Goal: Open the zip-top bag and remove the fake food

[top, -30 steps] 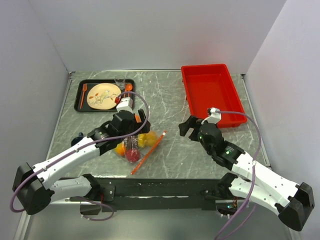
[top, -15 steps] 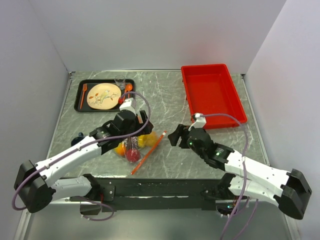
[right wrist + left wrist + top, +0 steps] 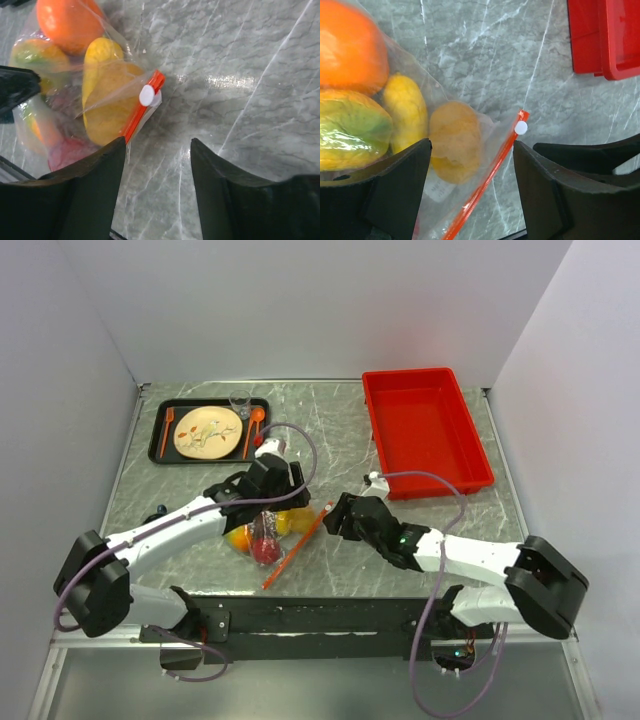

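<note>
The clear zip-top bag (image 3: 268, 532) lies on the marble table, its orange-red zipper strip (image 3: 300, 543) running diagonally with a white slider (image 3: 521, 128) at the far end. The fake food is inside: an orange (image 3: 350, 45), a green-orange mango (image 3: 350, 130), yellow fruits (image 3: 455, 145) and a red one (image 3: 265, 551). My left gripper (image 3: 472, 172) is open and straddles the strip and the bag's corner without touching them. My right gripper (image 3: 157, 150) is open over bare table, its left finger (image 3: 85, 195) just beside the strip's slider end (image 3: 146, 95).
A rigid red bin (image 3: 425, 430) stands at the back right. A black tray (image 3: 160, 440) at the back left holds a beige plate, orange cutlery and a clear cup (image 3: 240, 403). A small dark object (image 3: 160, 512) lies beside the left arm.
The right arm has swung left and low, up to the bag's slider end. The left gripper has shifted a little right over the bag. Both pairs of jaws have narrowed.
</note>
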Motion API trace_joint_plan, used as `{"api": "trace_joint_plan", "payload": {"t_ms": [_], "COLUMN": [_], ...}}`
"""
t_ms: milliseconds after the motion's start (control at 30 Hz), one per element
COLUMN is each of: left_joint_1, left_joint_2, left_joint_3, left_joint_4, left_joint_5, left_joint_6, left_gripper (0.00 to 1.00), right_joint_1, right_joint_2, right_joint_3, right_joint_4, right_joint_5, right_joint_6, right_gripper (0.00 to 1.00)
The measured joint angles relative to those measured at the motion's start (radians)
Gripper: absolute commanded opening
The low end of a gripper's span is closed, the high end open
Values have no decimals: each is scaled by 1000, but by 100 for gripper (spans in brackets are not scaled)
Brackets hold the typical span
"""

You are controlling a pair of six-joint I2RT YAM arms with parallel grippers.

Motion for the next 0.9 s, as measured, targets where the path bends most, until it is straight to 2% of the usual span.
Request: {"api": "trace_joint_plan", "payload": {"t_ms": [233, 400, 533, 900], "left_joint_1": [31, 46, 56, 63], "left_joint_2": [0, 0, 0, 5], "left_joint_3": [19, 19, 19, 19], "left_joint_4": [0, 0, 0, 0], "left_joint_5": [9, 26, 34, 61], "left_joint_6": [16, 26, 27, 34], "left_gripper": [72, 72, 72, 72], "right_joint_1": [-71, -78, -87, -101], "right_joint_2": [68, 84, 109, 132], "right_joint_3": [-1, -1, -2, -51], "right_joint_4": [134, 206, 234, 318], "right_joint_5": [-14, -15, -19, -31], "right_joint_6": [68, 95, 120, 199], "right_gripper": [55, 53, 49, 45]}}
